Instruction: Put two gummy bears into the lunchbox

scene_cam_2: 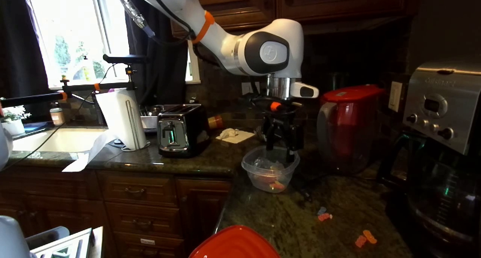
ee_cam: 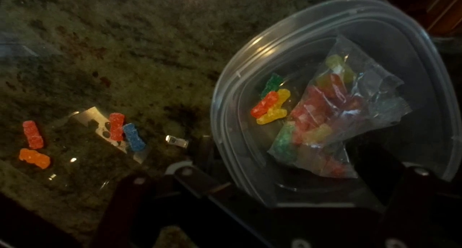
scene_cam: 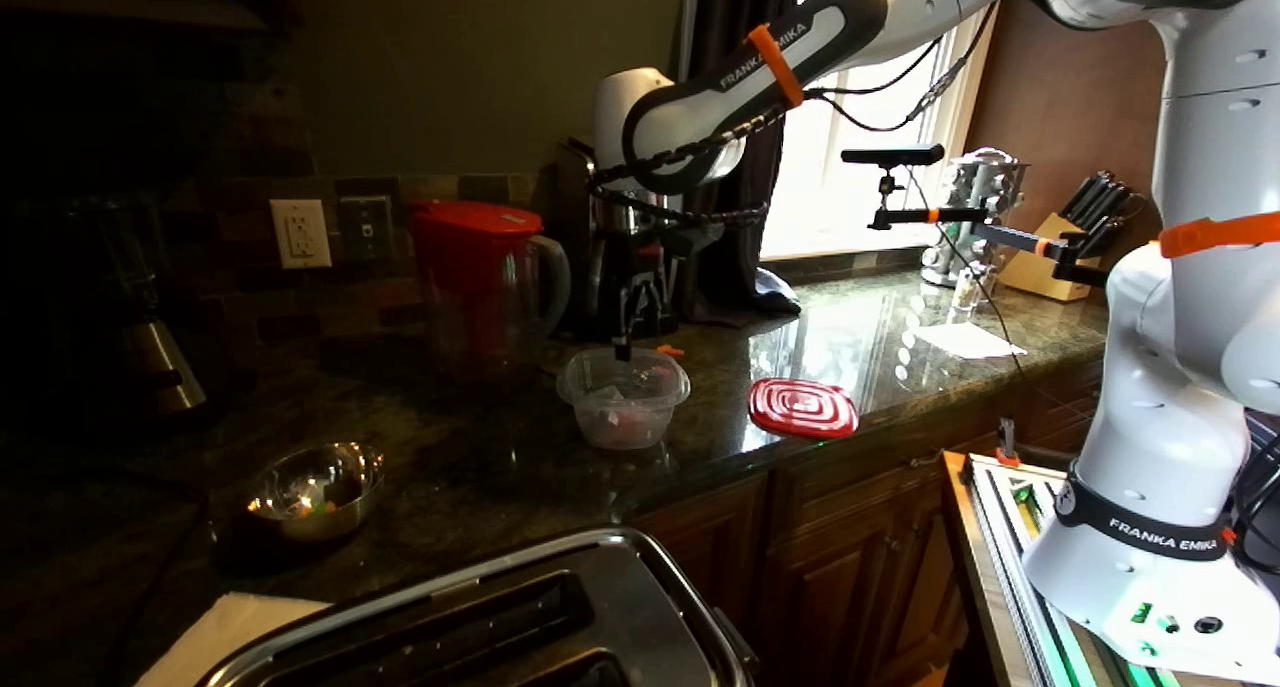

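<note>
The lunchbox (scene_cam_2: 251, 171) is a clear tub on the counter, shown in all views. Inside it, by the wall nearest the loose candy in the wrist view, lie a green gummy bear (ee_cam: 271, 83), a red one (ee_cam: 264, 104) and two yellow ones (ee_cam: 272, 116), beside a clear bag (ee_cam: 317, 125) of candy. My gripper (scene_cam_2: 280, 151) points down over the tub, its jaws apart and holding nothing visible. Outside on the counter are a red (ee_cam: 33, 134) and an orange (ee_cam: 35, 158) gummy bear, and another red (ee_cam: 116, 126) next to a blue one (ee_cam: 134, 137).
A red lid (scene_cam: 803, 408) lies near the counter's edge. The red jug (scene_cam_2: 347, 130) stands close beside the gripper. Elsewhere are a metal bowl (scene_cam: 335, 517), a toaster, and a coffee maker (scene_cam_2: 443, 104). A small metallic piece (ee_cam: 176, 141) shows between candy and tub.
</note>
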Tool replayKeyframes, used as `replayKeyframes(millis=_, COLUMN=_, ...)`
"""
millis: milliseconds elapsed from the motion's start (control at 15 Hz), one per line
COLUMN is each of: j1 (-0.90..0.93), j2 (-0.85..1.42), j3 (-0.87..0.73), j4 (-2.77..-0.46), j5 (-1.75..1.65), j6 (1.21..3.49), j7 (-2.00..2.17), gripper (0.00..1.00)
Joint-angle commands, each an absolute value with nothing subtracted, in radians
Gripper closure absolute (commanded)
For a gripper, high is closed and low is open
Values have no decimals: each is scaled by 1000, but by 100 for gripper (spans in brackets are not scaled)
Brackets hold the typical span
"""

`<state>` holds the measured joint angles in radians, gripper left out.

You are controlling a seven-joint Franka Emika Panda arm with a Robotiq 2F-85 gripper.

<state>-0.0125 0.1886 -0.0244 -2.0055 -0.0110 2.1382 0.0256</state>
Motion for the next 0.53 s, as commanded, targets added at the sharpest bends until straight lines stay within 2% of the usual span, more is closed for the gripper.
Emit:
replayKeyframes(millis=0, j1=-44, j2=201, j3=-51, j4=-1988, j5=8, j6=2165, j7=45, gripper=0)
replayKeyframes(millis=467, j1=-172, j2=249, j3=-102, j4=-1954, j5=195, j6=2216, j7=-116, gripper=0)
